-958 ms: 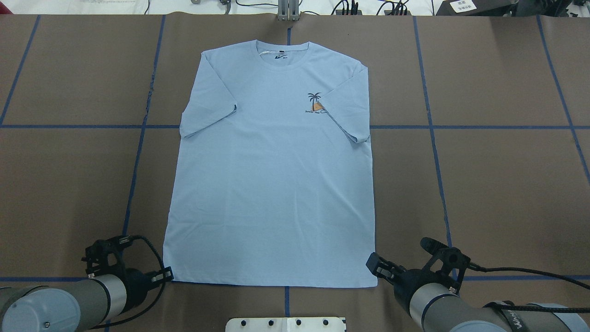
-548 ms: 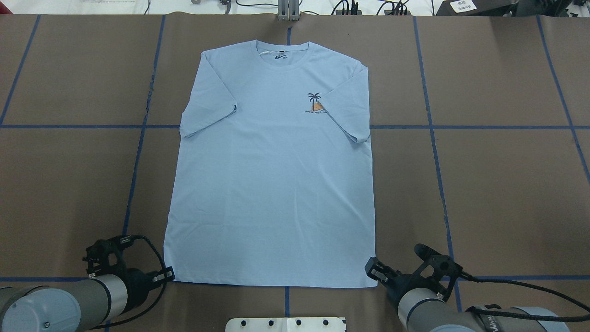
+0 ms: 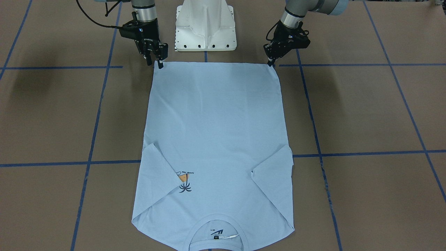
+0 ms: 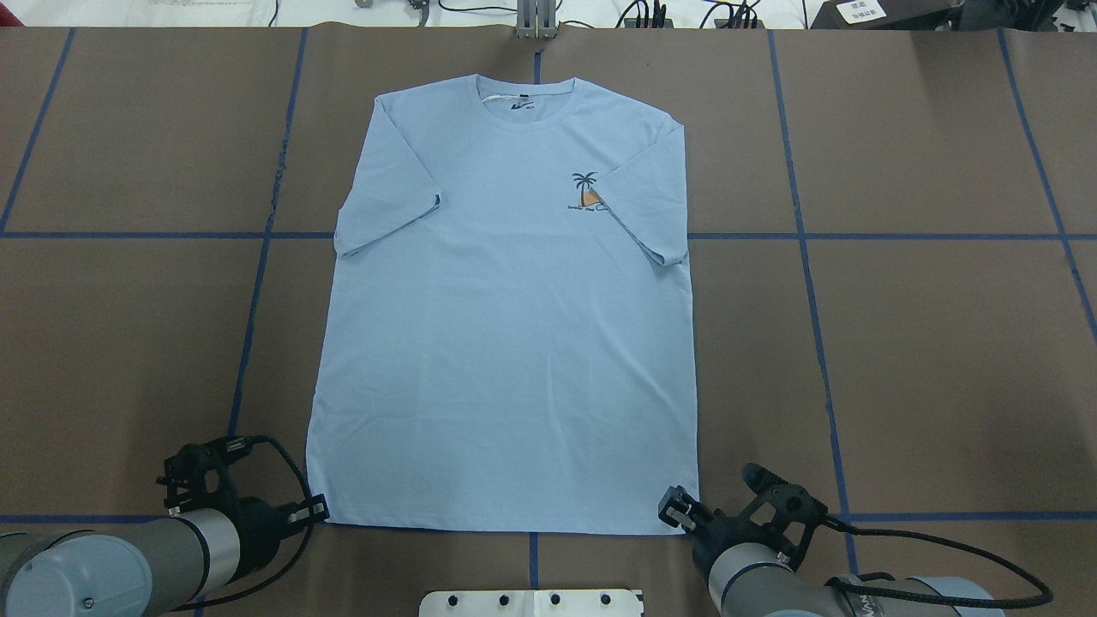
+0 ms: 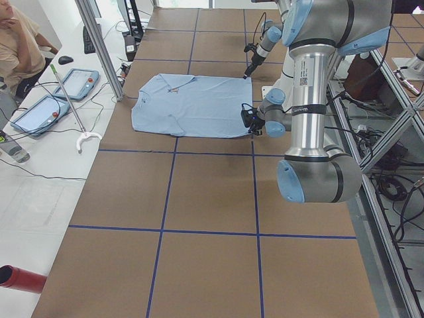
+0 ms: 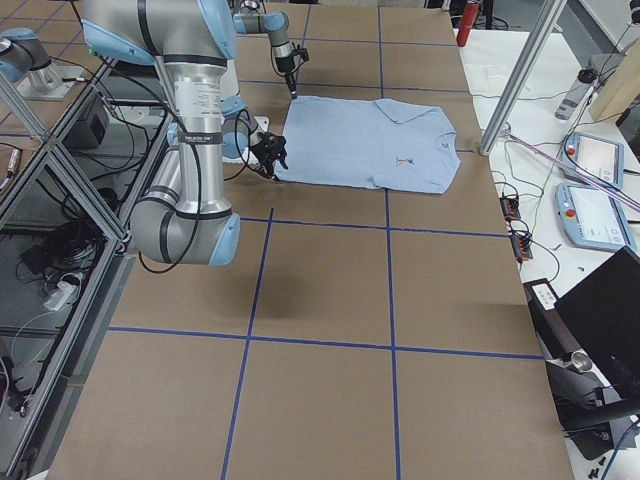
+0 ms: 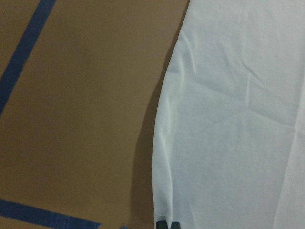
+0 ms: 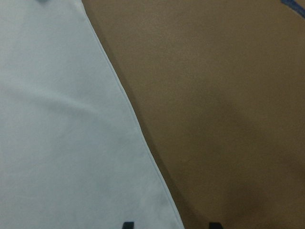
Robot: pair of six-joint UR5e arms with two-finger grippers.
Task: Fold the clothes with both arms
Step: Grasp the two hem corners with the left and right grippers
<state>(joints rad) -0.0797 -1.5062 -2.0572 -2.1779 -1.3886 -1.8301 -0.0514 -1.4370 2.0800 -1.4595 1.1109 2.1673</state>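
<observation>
Left arm point(image 4: 111, 557) enters low at the near table edge. Left gripper point(image 4: 315, 512) sits at the shirt's near-left hem corner, and the fingertips point(image 7: 163, 224) are pressed close together with the cloth corner caught between them. The edge beside them casts a thin shadow on the table point(image 4: 943, 343).

The shirt point(image 4: 506, 343) is light blue and lies flat, front up, mid-table. Its collar is at the far side and its hem is toward the robot. Both short sleeves are folded inward over the body. The palm print point(image 4: 587, 193) is on the chest, partly under the edge of the sleeve on the robot's right. There is a dark label point(image 4: 521, 104) inside the neck. The brown surface is gridded with blue tape lines point(image 4: 806, 257).

Right arm point(image 4: 814, 591) also enters low. Right gripper point(image 4: 675, 506) is at the near-right hem corner with its jaws spread wide. The fingertips point(image 8: 127, 224) are well apart, one over cloth and one over bare table. Nothing is gripped.
</observation>
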